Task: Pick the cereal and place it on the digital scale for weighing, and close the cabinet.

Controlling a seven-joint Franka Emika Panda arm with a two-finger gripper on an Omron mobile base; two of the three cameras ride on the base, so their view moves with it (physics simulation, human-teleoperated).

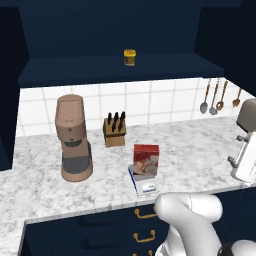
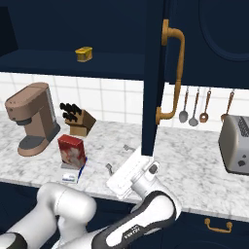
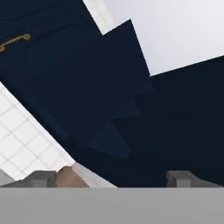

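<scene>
1. Cereal box (image 1: 146,160) stands upright on the digital scale (image 1: 142,182), near the front edge of the marble worktop (image 1: 200,150). Placing part looks done.
2. What's left, by my read: shutting the cabinet. Its right door (image 2: 154,73) stands open, swung out edge-on over the worktop, brass handle (image 2: 171,73) facing right in the right base view.
3. Hand (image 2: 116,158) sits low at the worktop front, fingers spread wide apart, nothing between them.
4. Key relation: door edge is just above and a bit right of the hand; the door's long axis runs vertical, the handle well above the hand.
5. Hand view looks up at dark navy cabinet panels (image 3: 87,87) w/ ceiling beyond, so the hand points upward, not at the box.
6. Likely next: lift the hand to the door's face and push it toward the cabinet front.
7. Small yellow jar (image 1: 129,57) sits on the cabinet shelf, clear of the door's path as far as I can tell.
</scene>
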